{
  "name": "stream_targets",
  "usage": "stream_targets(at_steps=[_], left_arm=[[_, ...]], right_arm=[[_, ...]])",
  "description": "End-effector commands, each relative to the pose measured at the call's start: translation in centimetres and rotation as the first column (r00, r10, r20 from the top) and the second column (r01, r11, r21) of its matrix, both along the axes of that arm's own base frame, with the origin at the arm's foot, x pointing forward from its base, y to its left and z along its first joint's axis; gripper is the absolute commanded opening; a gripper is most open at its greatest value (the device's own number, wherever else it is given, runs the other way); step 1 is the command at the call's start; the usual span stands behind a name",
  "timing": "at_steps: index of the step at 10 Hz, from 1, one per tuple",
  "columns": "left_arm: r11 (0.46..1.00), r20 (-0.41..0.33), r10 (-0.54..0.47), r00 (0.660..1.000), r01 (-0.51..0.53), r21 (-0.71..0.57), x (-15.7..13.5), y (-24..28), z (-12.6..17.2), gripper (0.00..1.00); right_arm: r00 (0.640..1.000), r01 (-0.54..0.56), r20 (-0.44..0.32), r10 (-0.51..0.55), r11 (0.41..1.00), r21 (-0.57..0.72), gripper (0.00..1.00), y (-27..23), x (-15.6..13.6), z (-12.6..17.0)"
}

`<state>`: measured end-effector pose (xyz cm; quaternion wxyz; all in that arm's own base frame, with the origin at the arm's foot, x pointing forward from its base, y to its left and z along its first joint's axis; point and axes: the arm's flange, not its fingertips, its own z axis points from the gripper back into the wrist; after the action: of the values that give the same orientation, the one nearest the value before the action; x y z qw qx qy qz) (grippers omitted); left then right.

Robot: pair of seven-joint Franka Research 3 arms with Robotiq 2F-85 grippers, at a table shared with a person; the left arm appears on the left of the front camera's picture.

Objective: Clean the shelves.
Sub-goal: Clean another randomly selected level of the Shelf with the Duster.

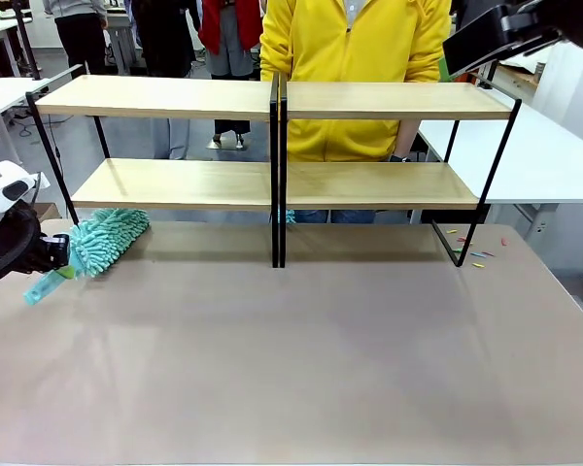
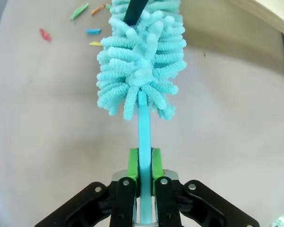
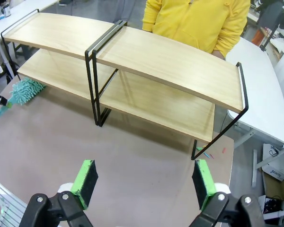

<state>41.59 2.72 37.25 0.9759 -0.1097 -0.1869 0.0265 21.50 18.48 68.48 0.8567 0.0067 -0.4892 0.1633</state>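
Observation:
The shelves stand along the table's far side: two joined two-tier racks of light wooden boards on thin black frames, also seen from above in the right wrist view. My left gripper sits at the table's left edge, shut on the turquoise handle of a fluffy teal duster. The duster's head hangs over the table just in front of the lower left board. In the left wrist view, the left gripper clamps the handle between green pads, with the duster pointing away. My right gripper hovers high above the table, open and holding nothing.
A person in a yellow jacket stands behind the shelves. Small coloured scraps lie on the table by the right rack's front foot. White tables flank both sides. The brown tabletop lies bare in front of the shelves.

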Motion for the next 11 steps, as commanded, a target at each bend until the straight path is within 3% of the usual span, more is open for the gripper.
stream_targets(at_steps=[1,4,7,9,11], left_arm=[[1.000,-0.077,0.011,0.997,-0.013,-0.020,-9.6,-0.9,-0.2,0.12],[0.994,-0.183,-0.085,0.979,0.072,-0.081,-13.2,-0.2,3.2,0.12],[0.997,-0.222,-0.079,0.972,0.075,-0.026,-16.7,2.7,6.1,0.12],[0.994,-0.211,-0.098,0.973,0.088,-0.059,-18.3,4.8,7.9,0.12],[0.938,-0.218,-0.315,0.924,0.269,-0.218,-20.4,6.8,10.2,0.12]], right_arm=[[1.000,0.006,0.001,-0.006,1.000,0.003,1.00,-0.1,0.0,-0.1],[1.000,0.006,0.001,-0.006,1.000,0.003,1.00,-0.1,0.0,-0.1],[1.000,0.006,0.001,-0.006,1.000,0.003,1.00,-0.1,0.0,-0.1],[1.000,0.006,0.001,-0.006,1.000,0.003,1.00,-0.1,0.0,-0.1],[1.000,0.006,0.001,-0.006,1.000,0.003,1.00,-0.1,0.0,-0.1]])
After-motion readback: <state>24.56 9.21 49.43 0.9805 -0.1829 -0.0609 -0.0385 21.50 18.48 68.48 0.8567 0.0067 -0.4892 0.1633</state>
